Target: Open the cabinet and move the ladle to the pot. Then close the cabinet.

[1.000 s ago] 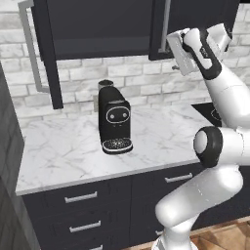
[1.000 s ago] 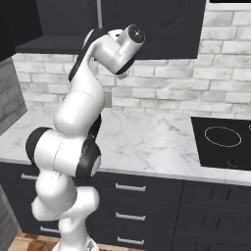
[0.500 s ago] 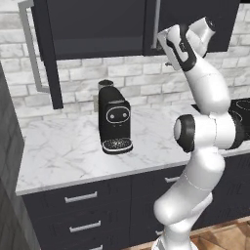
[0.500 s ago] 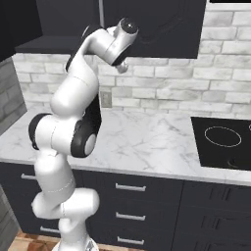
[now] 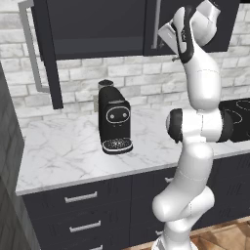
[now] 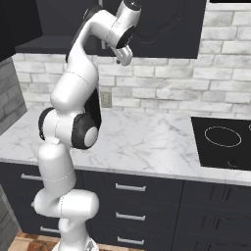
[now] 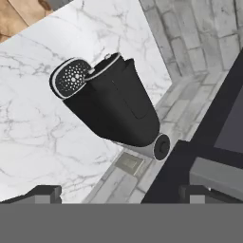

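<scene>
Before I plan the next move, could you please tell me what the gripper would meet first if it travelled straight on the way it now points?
Most likely the black coffee machine, which sits in the middle of the hand view, ahead of the open gripper. The marble counter lies behind it. Depth is hard to judge, so the line may pass close beside it.

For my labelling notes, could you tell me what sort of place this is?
A rendered home kitchen, it seems: a marble-look counter carrying a black coffee machine, a black cooktop set into it, and black wall cabinets over a brick backsplash.
</scene>
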You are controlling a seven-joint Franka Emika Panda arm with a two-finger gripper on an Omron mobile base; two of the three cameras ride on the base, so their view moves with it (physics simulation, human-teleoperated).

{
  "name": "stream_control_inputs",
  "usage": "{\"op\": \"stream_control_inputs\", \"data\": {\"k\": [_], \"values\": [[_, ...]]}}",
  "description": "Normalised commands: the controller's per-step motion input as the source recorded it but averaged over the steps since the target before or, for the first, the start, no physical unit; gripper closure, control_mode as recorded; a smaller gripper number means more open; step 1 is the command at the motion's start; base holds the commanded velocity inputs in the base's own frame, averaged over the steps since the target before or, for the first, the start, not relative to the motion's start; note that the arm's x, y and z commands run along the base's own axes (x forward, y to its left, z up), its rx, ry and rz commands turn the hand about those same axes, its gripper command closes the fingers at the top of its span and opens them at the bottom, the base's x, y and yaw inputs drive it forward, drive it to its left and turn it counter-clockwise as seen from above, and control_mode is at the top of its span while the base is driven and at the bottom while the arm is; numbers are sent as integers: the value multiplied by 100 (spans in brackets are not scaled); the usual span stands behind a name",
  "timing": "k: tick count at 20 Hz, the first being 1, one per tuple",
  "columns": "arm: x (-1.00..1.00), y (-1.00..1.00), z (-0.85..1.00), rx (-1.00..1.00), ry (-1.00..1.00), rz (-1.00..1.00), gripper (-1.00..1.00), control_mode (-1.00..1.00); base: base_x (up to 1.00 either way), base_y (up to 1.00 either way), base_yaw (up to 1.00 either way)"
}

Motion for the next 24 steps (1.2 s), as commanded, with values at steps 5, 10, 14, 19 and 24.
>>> {"op": "stream_control_inputs", "data": {"k": [5,10,14,19,24], "values": [[-97,71,-29,-15,-19,0,-100,-100,0,0,0],[-100,74,-77,-13,-25,0,-100,-100,0,0,0],[-100,68,-100,-9,-28,0,-100,-100,0,0,0],[-100,58,-89,-17,-33,-3,-100,-100,0,0,0],[-72,19,-18,-17,-18,-3,-100,-100,0,0,0]]}}
